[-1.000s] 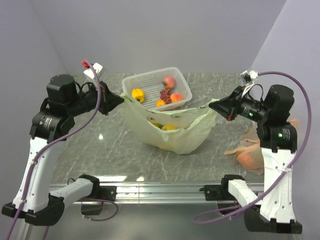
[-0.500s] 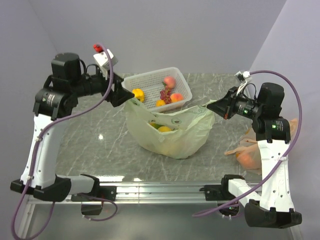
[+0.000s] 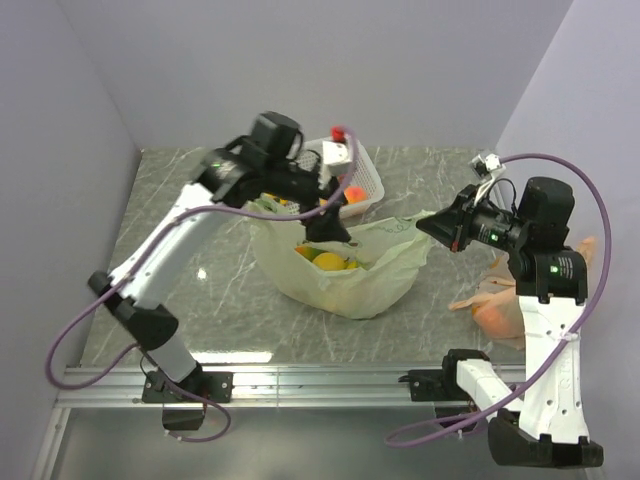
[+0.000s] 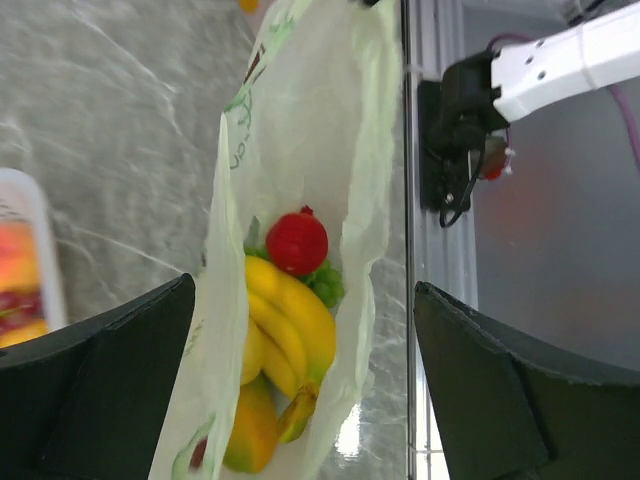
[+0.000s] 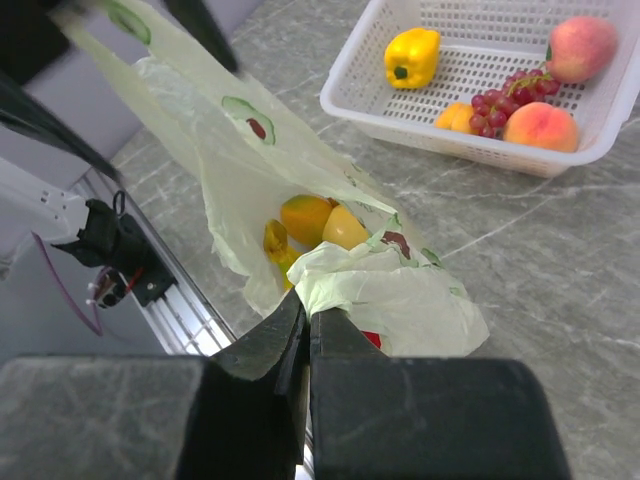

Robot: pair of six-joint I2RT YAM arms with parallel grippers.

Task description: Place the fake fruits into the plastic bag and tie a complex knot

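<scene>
The pale green plastic bag (image 3: 352,280) lies slumped at the table's middle with its mouth up. Inside it the left wrist view shows a banana bunch (image 4: 290,320), a red pomegranate (image 4: 297,242), green grapes (image 4: 327,285) and a mango (image 4: 250,430). My left gripper (image 3: 326,222) hangs open over the bag's mouth, touching nothing; its fingers (image 4: 110,390) stand wide to either side. My right gripper (image 5: 308,312) is shut on the bag's right handle (image 5: 345,275) and holds it up (image 3: 428,222). More fake fruits stay in the basket: peaches (image 5: 541,126), purple grapes (image 5: 505,100) and a yellow fruit (image 5: 411,56).
The white lattice basket (image 5: 400,122) stands behind the bag, and my left arm hides much of it in the top view. A peach-orange bag (image 3: 500,312) lies at the right edge by my right arm. The table's metal rail (image 3: 320,378) runs along the near edge.
My left gripper has opened and let go of the bag's left handle, then swung right over the bag's mouth. The bag's left side has sagged. The right gripper keeps its hold.
</scene>
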